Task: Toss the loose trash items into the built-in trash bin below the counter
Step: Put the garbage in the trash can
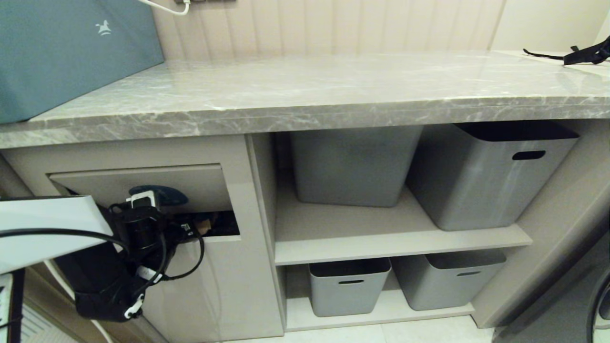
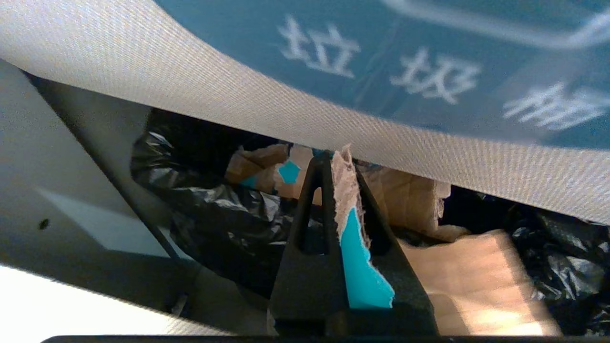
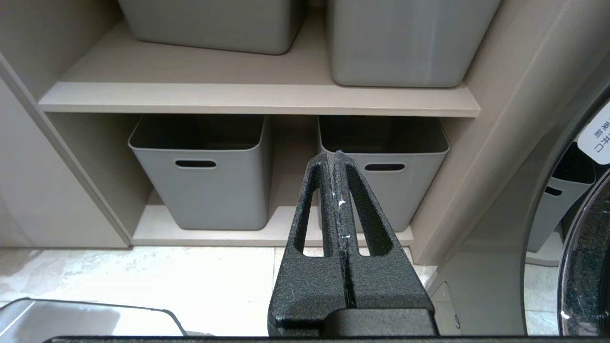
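Observation:
Below the grey marble counter [image 1: 305, 95], the built-in trash bin's beige flap [image 1: 143, 183] is tilted inward. My left gripper [image 1: 200, 228] reaches into the gap under it. In the left wrist view this gripper [image 2: 338, 159] is shut on a torn cardboard scrap with a turquoise face [image 2: 355, 247], held edge-on just under the flap [image 2: 238, 95]. Beyond it, two other brown scraps [image 2: 259, 166] [image 2: 410, 200] lie on the black bin liner [image 2: 214, 209]. My right gripper [image 3: 337, 159] hangs parked and shut with nothing in it, facing the lower shelf.
Grey storage bins stand on the upper shelf [image 1: 355, 166] [image 1: 486, 176] and the lower shelf [image 1: 348, 286] [image 1: 448, 281]. A large teal box [image 1: 71, 47] sits on the counter's left end and a black strap [image 1: 586, 55] at its far right. A round machine door [image 3: 581, 267] is at the right.

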`<state>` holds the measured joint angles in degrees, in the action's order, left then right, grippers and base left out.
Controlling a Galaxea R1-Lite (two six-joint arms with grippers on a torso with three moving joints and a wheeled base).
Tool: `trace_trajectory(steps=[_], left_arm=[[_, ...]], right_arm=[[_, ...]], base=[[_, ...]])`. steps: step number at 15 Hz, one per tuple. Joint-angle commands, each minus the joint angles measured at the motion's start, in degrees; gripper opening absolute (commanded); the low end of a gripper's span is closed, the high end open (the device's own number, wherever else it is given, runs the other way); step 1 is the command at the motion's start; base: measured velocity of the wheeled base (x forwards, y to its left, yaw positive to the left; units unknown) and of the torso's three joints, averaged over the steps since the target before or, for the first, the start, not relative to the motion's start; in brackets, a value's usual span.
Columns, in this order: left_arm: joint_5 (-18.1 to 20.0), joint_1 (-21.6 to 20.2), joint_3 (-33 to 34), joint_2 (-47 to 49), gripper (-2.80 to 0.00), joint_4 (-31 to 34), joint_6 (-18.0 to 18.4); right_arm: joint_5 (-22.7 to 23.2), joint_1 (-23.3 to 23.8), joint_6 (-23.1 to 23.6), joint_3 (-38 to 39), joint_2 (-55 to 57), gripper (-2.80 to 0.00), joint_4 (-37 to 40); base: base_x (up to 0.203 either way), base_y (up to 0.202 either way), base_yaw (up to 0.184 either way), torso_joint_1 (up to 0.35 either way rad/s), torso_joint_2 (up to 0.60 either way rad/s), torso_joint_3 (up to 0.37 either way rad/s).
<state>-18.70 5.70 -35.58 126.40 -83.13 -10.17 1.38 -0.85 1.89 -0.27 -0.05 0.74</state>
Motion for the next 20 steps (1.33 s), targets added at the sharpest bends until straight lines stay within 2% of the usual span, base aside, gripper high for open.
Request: trace_trajectory(steps=[1, 7, 10, 15, 20], left_arm=[[-0.27, 0.53, -0.20, 0.97, -2.80, -0.46, -0.19], [-0.25, -0.81, -0.57, -1.04, -2.80, -0.54, -0.64], [0.06, -1.65, -4.23, -1.67, -2.80, -0.54, -4.49], [-0.02, -1.98, -1.12, -1.58, -2.80, -0.37, -4.64], [-0.19, -1.84, -1.33, 0.24, -2.80, -0.28, -4.26]], right_arm=[[0.03, -0.03, 0.04, 0.00, 0.05, -2.80, 0.00], [0.03, -0.03, 0.04, 0.00, 0.05, -2.80, 0.05], [0.03, -0.03, 0.04, 0.00, 0.05, -2.80, 0.05], [0.03, -0.03, -0.04, 0.00, 0.05, -2.80, 0.05], [0.03, -0.03, 0.04, 0.00, 0.05, -2.80, 0.04]], base=[[0.000, 0.000, 0.000, 0.000, 0.00, 0.000], [0.000, 0.000, 0.000, 0.000, 0.00, 0.000], [0.000, 0.000, 0.000, 0.000, 0.00, 0.000], [0.000, 0.000, 0.000, 0.000, 0.00, 0.000], [0.000, 0.000, 0.000, 0.000, 0.00, 0.000]])
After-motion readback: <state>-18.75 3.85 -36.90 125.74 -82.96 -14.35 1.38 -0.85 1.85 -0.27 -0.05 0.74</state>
